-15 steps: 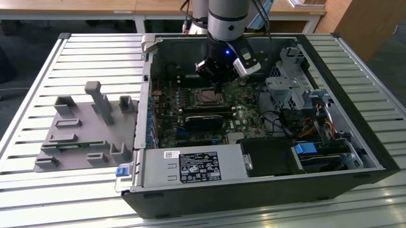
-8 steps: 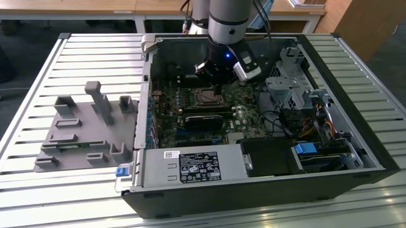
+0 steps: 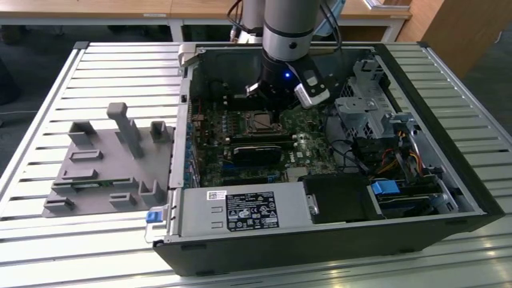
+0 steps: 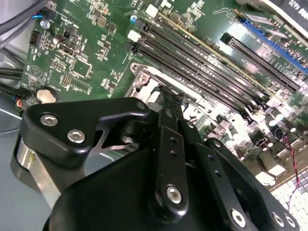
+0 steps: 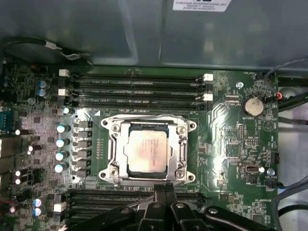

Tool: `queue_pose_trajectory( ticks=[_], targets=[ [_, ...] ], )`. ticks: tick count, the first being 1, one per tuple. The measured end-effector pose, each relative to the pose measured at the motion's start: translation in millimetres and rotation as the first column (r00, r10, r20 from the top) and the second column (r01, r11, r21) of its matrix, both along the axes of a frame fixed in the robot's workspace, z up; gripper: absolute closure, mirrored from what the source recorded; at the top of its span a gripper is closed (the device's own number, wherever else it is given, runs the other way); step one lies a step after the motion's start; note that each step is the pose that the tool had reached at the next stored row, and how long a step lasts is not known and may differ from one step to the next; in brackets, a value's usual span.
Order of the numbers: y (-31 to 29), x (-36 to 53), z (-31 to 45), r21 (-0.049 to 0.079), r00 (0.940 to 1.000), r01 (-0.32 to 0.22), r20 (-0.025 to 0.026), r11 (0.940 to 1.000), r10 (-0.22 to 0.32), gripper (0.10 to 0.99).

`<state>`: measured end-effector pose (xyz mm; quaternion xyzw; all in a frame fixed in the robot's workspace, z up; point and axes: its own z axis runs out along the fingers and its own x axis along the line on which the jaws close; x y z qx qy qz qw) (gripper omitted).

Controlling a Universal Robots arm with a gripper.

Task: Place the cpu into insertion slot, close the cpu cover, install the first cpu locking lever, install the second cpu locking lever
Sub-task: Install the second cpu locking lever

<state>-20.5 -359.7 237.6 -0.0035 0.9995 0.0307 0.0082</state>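
The cpu [image 5: 148,151], a silvery square chip, lies flat in the insertion slot [image 3: 260,122] on the green board. Around it lies the cpu cover [image 5: 183,144], a metal frame lowered flat, with the chip showing through its window. My gripper [image 5: 164,191] hovers at the socket's edge beside the memory slots, its two black fingers pressed together. In the second wrist view the gripper [image 4: 169,98] points down at the socket's metal corner [image 4: 142,79]. In the exterior view the gripper [image 3: 270,101] is inside the open case, over the socket's front right corner.
Long black memory slots [image 5: 139,89] run on both sides of the socket. A black graphics card [image 3: 256,151], the power supply [image 3: 240,213], the drive cage [image 3: 364,114] and cables crowd the case. A grey fixture [image 3: 104,162] stands on the slatted table at the exterior view's left.
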Motion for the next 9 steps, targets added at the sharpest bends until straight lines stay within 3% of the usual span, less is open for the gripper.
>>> queue_pose_trajectory(
  ticks=[9],
  targets=[
    [-8.3,-7.0,-0.2,0.002,1.0,0.0,0.0001,1.0,0.0,0.98]
  ],
)
